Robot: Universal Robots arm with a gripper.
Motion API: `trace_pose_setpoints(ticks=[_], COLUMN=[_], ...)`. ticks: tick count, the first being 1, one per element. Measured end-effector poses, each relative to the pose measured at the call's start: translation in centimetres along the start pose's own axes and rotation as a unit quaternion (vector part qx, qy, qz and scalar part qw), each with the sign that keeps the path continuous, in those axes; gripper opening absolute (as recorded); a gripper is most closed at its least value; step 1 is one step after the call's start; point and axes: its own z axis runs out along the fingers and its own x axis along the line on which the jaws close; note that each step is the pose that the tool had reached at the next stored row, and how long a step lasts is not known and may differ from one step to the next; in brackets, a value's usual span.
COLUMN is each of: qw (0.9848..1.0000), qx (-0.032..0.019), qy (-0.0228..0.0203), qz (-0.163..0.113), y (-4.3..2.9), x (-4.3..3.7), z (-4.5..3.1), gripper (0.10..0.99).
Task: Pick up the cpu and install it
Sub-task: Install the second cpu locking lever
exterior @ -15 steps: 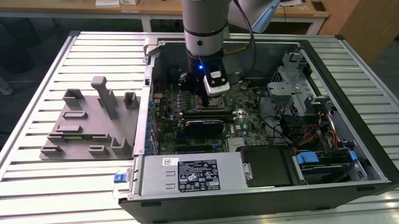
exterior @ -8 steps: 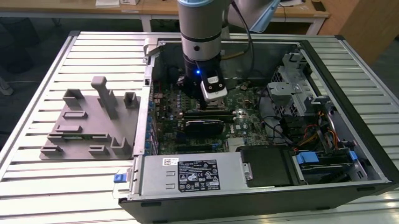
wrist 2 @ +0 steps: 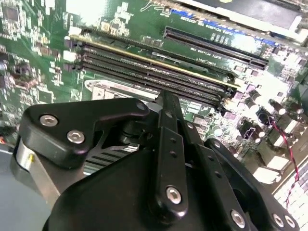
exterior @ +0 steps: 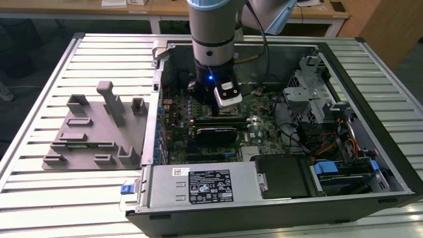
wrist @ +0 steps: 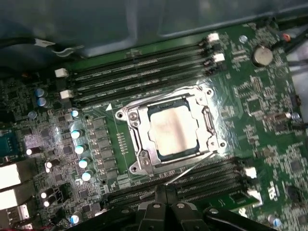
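My claw [wrist: 166,204] sits low over the motherboard [wrist: 269,125], its black linkage closest to both wrist cameras, and its tips are together. In the first wrist view, just past the linkage I see a bank of dark memory slots [wrist: 211,175], and right beyond those the metal socket frame [wrist: 137,137] with the cpu [wrist: 175,130] lying flat inside it, silver top facing up. The cpu looks seated square in the frame, and my claw is not touching it. A thin wire lever [wrist: 192,166] runs slantwise along the near edge of the frame. On the far side of the socket there is a second bank of memory slots [wrist: 139,72], then the grey case wall.

In the second wrist view I get the same linkage close up, with long slots [wrist 2: 154,72] on the green board behind it.

From the exterior view, my arm [exterior: 213,44] comes straight down into the open computer case [exterior: 390,163], the claw [exterior: 228,99] hovering over the middle of the board. Nearer that camera is the silver power supply [exterior: 198,186]. Well apart, on the exterior view's left, the grey fixture block [exterior: 99,131] rests on the slatted table [exterior: 59,198].
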Motion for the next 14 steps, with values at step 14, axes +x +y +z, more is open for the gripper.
trace_pose_setpoints(ticks=[14], qw=[0.9980], qx=[-0.0248], qy=[0.0070], qz=[-0.058], y=[-0.76], x=[0.60], z=[0.84], gripper=[0.106])
